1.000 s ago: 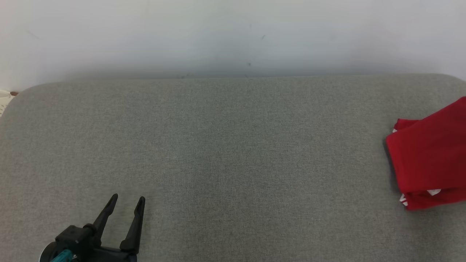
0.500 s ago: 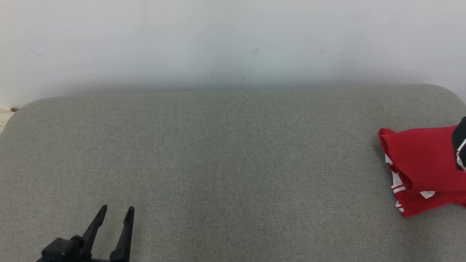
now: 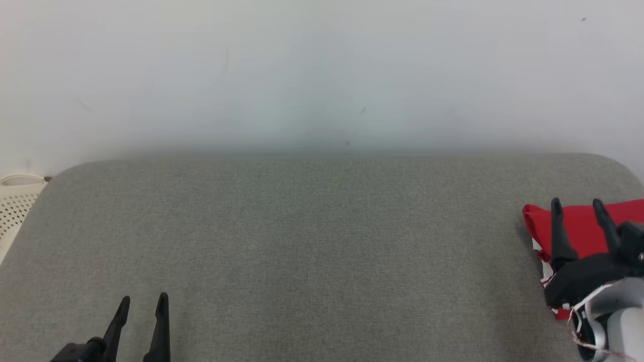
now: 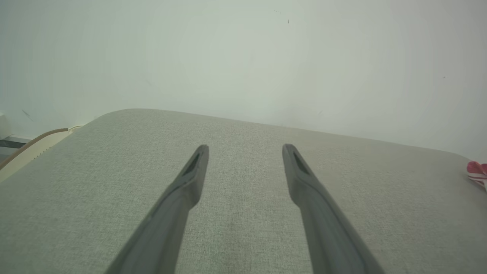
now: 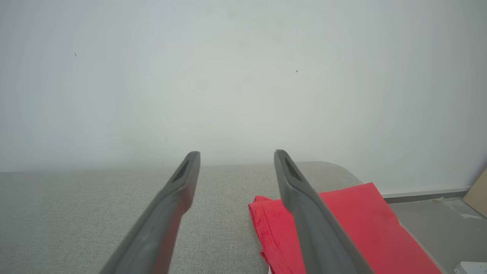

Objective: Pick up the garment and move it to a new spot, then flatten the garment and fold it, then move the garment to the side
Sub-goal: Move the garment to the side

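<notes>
Right fingers (image 5: 304, 213): spread wide, two long dark prongs gripping nothing, with grey fabric and pale wall showing through the gap.
Right gripper (image 3: 577, 202): up over the garment at the cushion's right edge, tips aimed at the far edge; it does not touch the cloth.
Left fingers (image 4: 182, 190): parted just as wide, clamping nothing, bare cushion between them.
Left gripper (image 3: 144, 297): low by the near edge, toward the near left corner, tips pointing at the far edge, well apart from the garment.
Garment (image 3: 578, 226): red with white markings along its left side, folded into a flat bundle. It lies against the cushion's right edge, toward the far right corner. In the right wrist view one finger crosses in front of its folded left edge.
Cushion (image 3: 322, 241): grey woven fabric with rounded far corners, a broad stretch lying between the two grippers.
Wall (image 3: 322, 75): pale, rising straight behind the far edge, with a few tiny dark specks.
Basket (image 3: 15, 201): white and perforated, just off the left edge by the far left corner.
Floor (image 5: 426, 217): grey, beyond the right edge.
</notes>
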You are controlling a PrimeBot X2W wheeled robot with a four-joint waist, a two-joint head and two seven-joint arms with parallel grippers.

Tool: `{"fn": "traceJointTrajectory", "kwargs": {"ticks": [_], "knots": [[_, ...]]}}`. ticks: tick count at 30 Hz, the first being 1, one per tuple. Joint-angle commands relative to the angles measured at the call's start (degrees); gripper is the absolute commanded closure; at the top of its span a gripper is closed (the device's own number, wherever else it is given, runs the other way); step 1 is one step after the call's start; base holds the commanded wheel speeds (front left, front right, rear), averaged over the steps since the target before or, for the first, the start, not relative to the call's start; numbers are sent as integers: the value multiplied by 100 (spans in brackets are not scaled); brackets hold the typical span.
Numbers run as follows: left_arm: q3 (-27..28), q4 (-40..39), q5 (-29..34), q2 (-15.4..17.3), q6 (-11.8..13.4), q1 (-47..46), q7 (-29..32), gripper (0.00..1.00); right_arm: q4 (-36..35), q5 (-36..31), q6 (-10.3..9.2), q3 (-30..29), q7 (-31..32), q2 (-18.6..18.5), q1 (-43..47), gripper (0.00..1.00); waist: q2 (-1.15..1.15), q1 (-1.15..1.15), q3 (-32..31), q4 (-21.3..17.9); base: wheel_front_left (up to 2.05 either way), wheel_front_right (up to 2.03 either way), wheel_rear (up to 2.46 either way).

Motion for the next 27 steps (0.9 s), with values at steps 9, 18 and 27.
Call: {"fn": "traceJointTrajectory", "kwargs": {"ticks": [9, 18, 27], "knots": [[263, 382, 283, -312, 11, -23, -16, 0, -746, 490, -14, 331, -727, 781, 1430, 0, 1, 1, -267, 150, 0, 0, 0], [585, 587, 304, -544, 11, -122, -16, 0, -701, 693, -15, 798, -872, 831, 1909, 0, 1, 1, -310, 101, 0, 0, 0], [620, 478, 386, -605, 11, 15, -16, 0, -637, 751, -15, 1048, -909, 834, 1936, 0, 1, 1, -346, 6, 0, 0, 0]]}}
